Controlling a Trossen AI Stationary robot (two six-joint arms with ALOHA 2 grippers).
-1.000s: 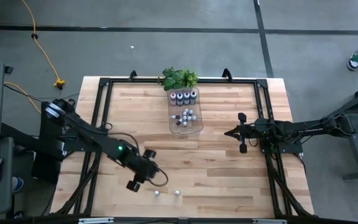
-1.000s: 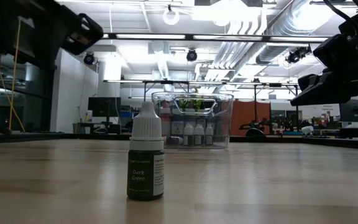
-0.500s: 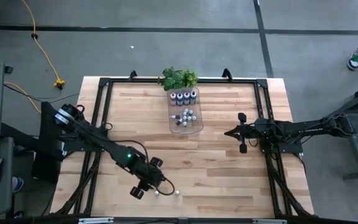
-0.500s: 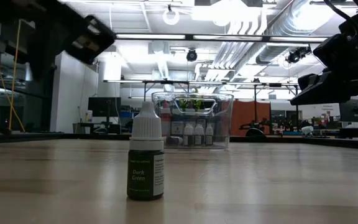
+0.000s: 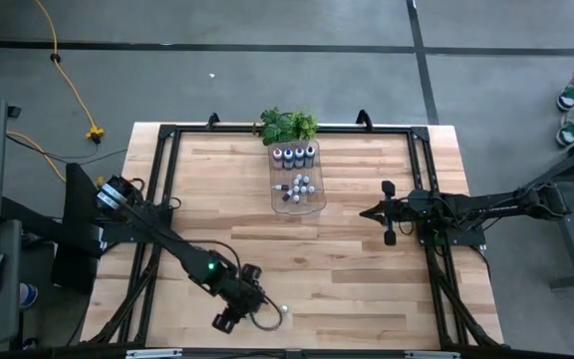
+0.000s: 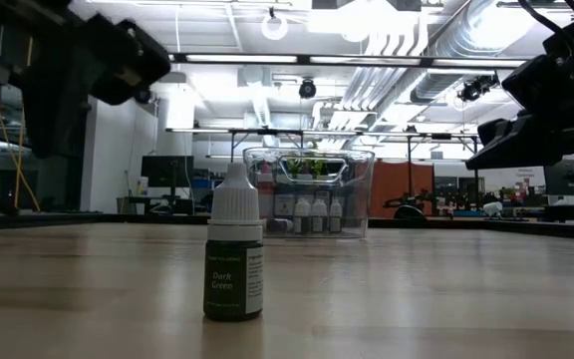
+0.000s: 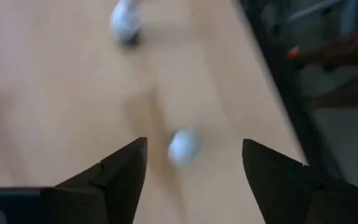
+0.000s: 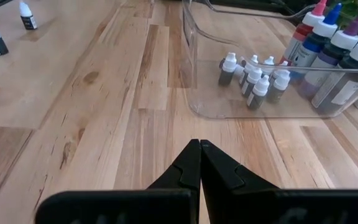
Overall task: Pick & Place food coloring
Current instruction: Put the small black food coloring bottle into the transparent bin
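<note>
Near the table's front edge, the left gripper [image 5: 235, 313] hangs with jaws spread over a small white-capped bottle [image 7: 183, 146]; a second bottle [image 5: 284, 309] stands just beside. More bottles sit in the clear tray [image 5: 316, 202]. The right gripper [image 5: 379, 211], clenched, waits beside the tray.

You have bare wood across the middle of the table [image 5: 347, 259], between the clear tray [image 5: 298, 202] at the far edge and two small bottles [image 5: 284, 309] near the front edge. The left gripper [image 5: 239, 311] hangs spread over those bottles, one showing between its fingers [image 7: 120, 180]. The right gripper [image 5: 388, 212], closed, sits beside the tray, with open wood between them.
</note>
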